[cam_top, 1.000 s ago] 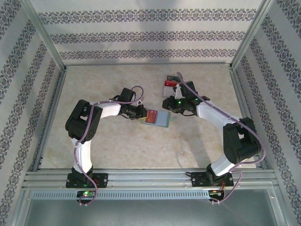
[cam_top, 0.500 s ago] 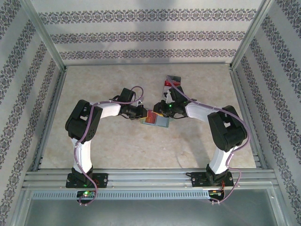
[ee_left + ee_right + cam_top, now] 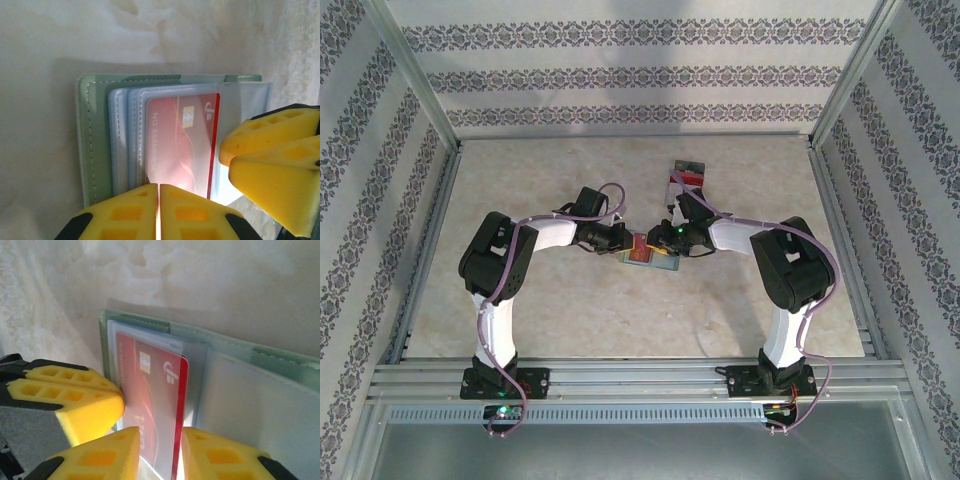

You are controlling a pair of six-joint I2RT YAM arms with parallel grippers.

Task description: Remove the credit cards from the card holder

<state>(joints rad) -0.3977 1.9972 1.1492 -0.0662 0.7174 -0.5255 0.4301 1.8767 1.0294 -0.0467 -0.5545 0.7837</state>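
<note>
Right gripper (image 3: pixel 658 243) swung to card holder (image 3: pixel 95 140), elbow bent

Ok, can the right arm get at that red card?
Likely yes: the right gripper has its jaws astride the red card; the left gripper, shut, sits against the card holder.

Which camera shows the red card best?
The left wrist view: the red card faces it squarely, large and sharp. The right wrist view shows it slanted; the top view, a tiny red patch.
</note>
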